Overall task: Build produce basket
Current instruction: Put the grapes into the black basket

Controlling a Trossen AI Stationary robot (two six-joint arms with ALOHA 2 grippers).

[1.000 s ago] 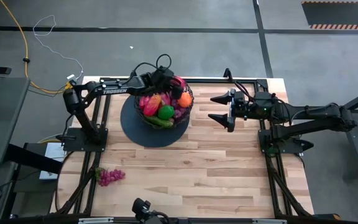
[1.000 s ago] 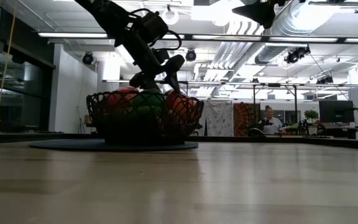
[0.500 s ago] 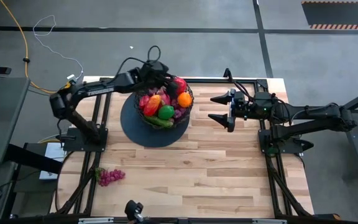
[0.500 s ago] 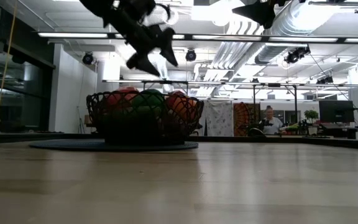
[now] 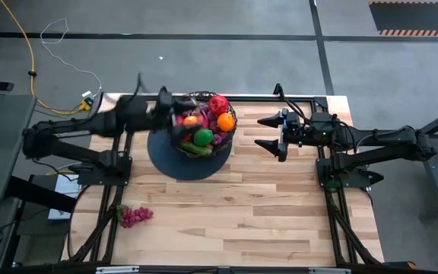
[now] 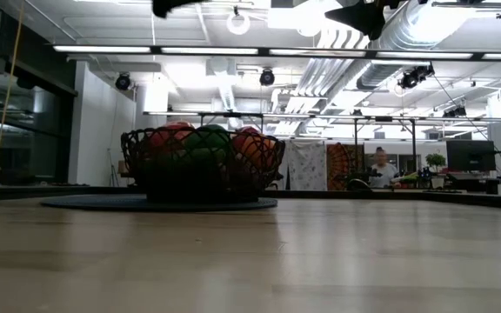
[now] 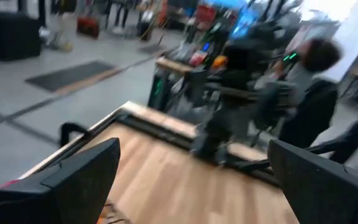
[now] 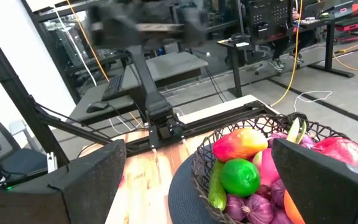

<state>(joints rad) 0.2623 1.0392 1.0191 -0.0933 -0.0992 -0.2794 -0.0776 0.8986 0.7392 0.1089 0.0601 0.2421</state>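
One bunch of purple grapes point(image 5: 134, 216) lies loose at the table's left front. Left gripper point(image 5: 172, 120), fingers apart, empty, beside one basket point(image 5: 230, 128) holding produce point(image 5: 203, 137). Right gripper point(image 5: 266, 133) spread wide, empty.

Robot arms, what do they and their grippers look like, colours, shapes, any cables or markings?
Both arms are dark, nearly black, built of slim jointed links on black frames bolted to the table's edges. The right gripper has two dark pointed fingers; a small green light shows behind it. The left gripper is blurred, but its wrist view shows the same broad dark fingers. No markings are readable.
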